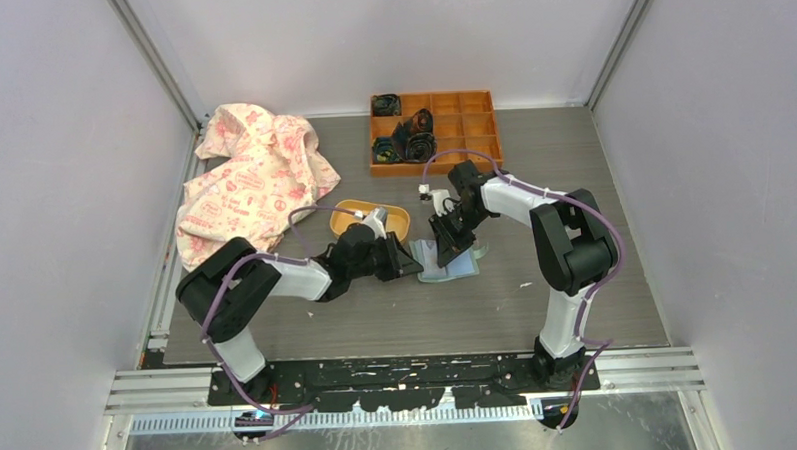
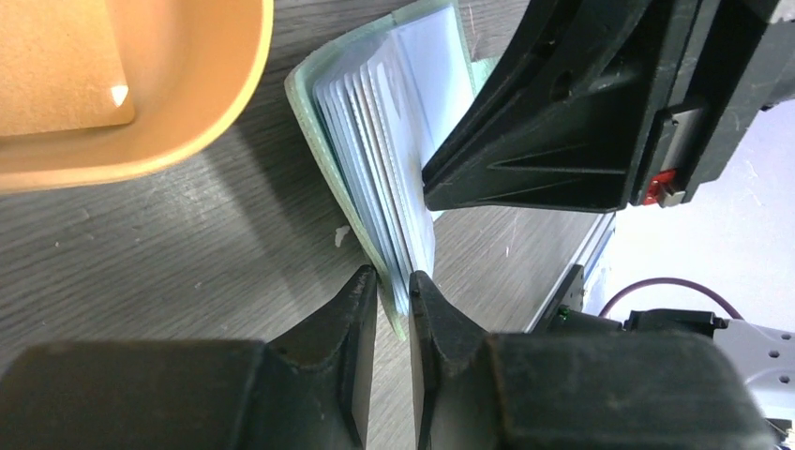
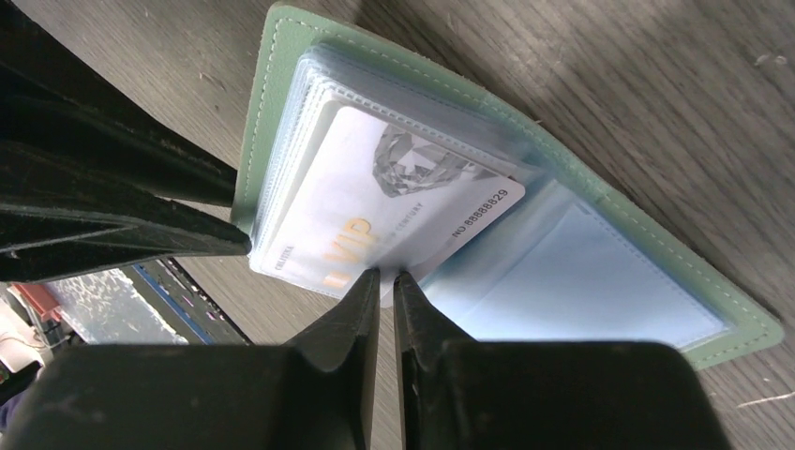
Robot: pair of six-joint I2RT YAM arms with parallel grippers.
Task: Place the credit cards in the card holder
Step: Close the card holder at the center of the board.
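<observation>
**Thin pinch on the card, corner hold on the holder: either could slip**

The card holder [image 3: 581, 272] lies open on the table [image 1: 378, 326] just beside the dish [image 2: 202, 112], on the side of the dish toward the right arm. The left gripper [image 2: 394, 281] reaches in from the dish side. Its jaws stand nearly together on the holder's near corner, with the mint cover and the fanned clear sleeves running between the fingertips. The right gripper [image 3: 382, 279] works from the side away from the dish, jaws pinched on the bare lower edge of a white card [image 3: 375, 211]. The rest of that card lies against the sleeve stack, and how deep it sits in a pocket I cannot tell.

As I judge it, the pinch on the card is thin and close to one edge. A push off the sleeve's line would likely bend the card or work it out of the jaws. The left hold takes only a corner, so if it gives, the holder would slide along with the card. The sleeves are many and tightly packed, so the card could catch on the wrong lip. The two grippers are also very near each other and could knock together.
</observation>
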